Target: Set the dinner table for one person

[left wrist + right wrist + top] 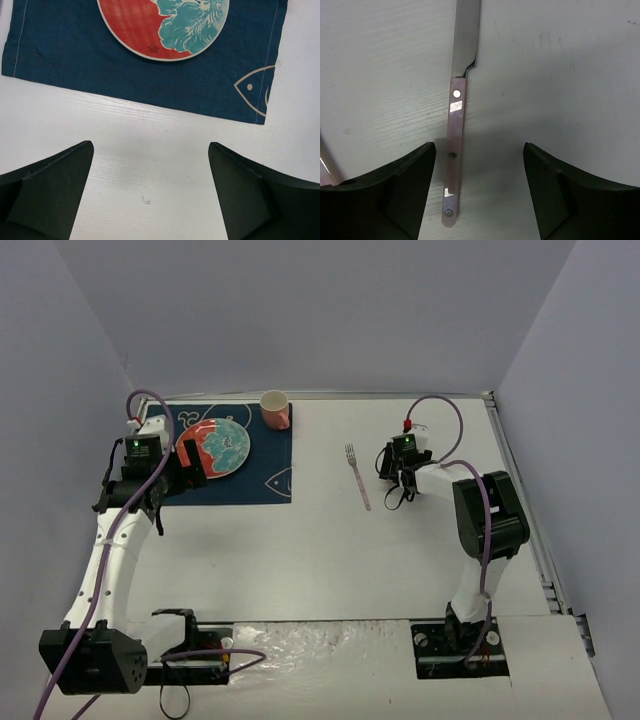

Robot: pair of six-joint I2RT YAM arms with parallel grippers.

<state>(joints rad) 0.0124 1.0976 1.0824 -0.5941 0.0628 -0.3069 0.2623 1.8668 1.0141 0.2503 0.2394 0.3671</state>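
Dinner table (320, 560) under both — left jaws wide near placemat (75, 60) edge, right jaws wide astride knife (456, 150) handle.

Item 1, left arm (108, 560): I see it stretched long from its base at 7 o'clock of the overhead view. It runs up toward 12 o'clock, with the wrist bent over at the far end.
Left claw (150, 150): aimed downward, both fingers spread wide.
Item 2, right arm (487, 515): it rises from its base at 5 o'clock. The elbow is folded at 3 o'clock and the forearm reaches toward 10 o'clock.
Right claw (479, 147): aimed downward, fingers spread wide.
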